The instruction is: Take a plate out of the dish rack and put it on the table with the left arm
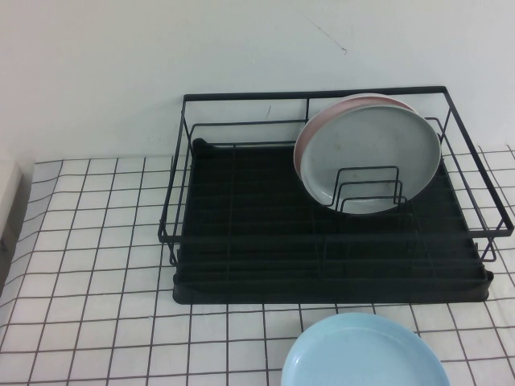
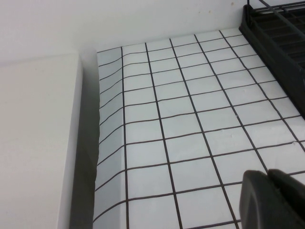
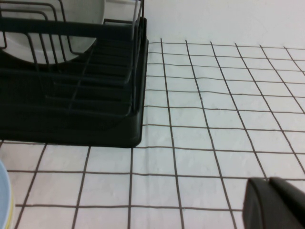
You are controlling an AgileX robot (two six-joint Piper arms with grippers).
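Observation:
The light sky-blue plate (image 1: 364, 354) lies flat on the grid-cloth table (image 1: 96, 265), in front of the black dish rack (image 1: 241, 233), near the front edge. Its edge shows in the right wrist view (image 3: 3, 188) with a yellow rim under it. Neither arm shows in the high view. My left gripper (image 2: 267, 174) is shut and empty, low over the cloth (image 2: 181, 119) left of the rack's corner (image 2: 281, 33). My right gripper (image 3: 268, 181) is shut and empty, over the cloth right of the rack (image 3: 71, 129).
A grey plate (image 1: 370, 157) stands upright in the rack's dividers at the right, with a pink plate (image 1: 310, 133) close behind it. A white block (image 2: 38, 143) borders the cloth's left edge. A white wall stands behind the rack.

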